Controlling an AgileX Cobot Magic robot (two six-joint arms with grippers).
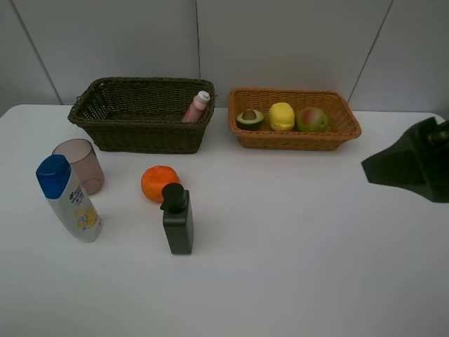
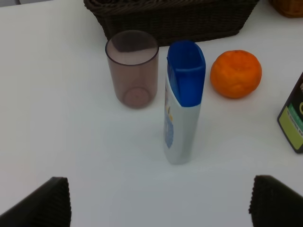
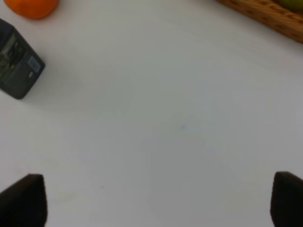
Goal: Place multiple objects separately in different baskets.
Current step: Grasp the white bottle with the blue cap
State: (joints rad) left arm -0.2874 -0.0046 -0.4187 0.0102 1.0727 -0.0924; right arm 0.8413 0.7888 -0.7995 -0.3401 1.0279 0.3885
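White bottle [image 1: 70, 200], frame's lower left, stands upright ahead of the spread, empty left gripper [image 2: 161, 189]. Right gripper [image 3: 158, 189], also spread, is farther.

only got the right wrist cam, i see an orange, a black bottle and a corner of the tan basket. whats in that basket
Observer: The tan basket holds three fruits in a row: a halved avocado, a lemon and a round green and red one.
Operator: ok and what else is out on the table besides my two
Observer: A mauve cup and a white blue-capped bottle stand upright on the table, to the left of the orange and the black pump bottle, in front of the dark basket.
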